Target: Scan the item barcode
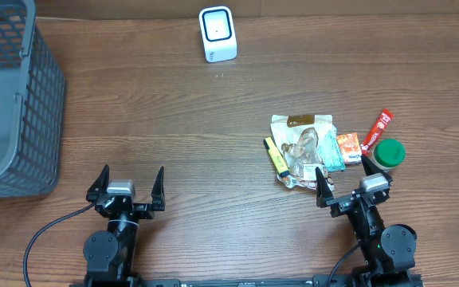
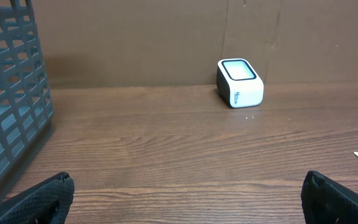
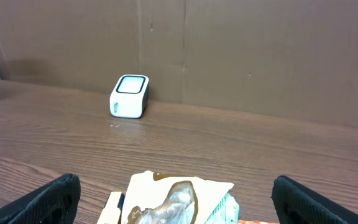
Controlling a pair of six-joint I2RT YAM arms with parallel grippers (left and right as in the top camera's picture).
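The white barcode scanner point(image 1: 217, 33) stands at the table's far edge, also seen as a scanner point(image 2: 240, 82) in the left wrist view and scanner point(image 3: 130, 96) in the right. A pile of items lies at the right: a white-and-clear snack bag point(image 1: 301, 143), a yellow bar point(image 1: 276, 156), a teal packet point(image 1: 331, 150), an orange packet point(image 1: 347, 145), a red stick point(image 1: 378, 128) and a green-lidded tub point(image 1: 389, 152). My right gripper point(image 1: 343, 167) is open just near the pile, the snack bag point(image 3: 179, 196) lying ahead between its fingers. My left gripper point(image 1: 132, 174) is open over bare wood.
A grey plastic basket point(image 1: 10, 104) fills the far left corner and shows as a basket wall point(image 2: 11, 106) at the left wrist view's edge. A brown board backs the table behind the scanner. Bare wood lies between the arms and the scanner.
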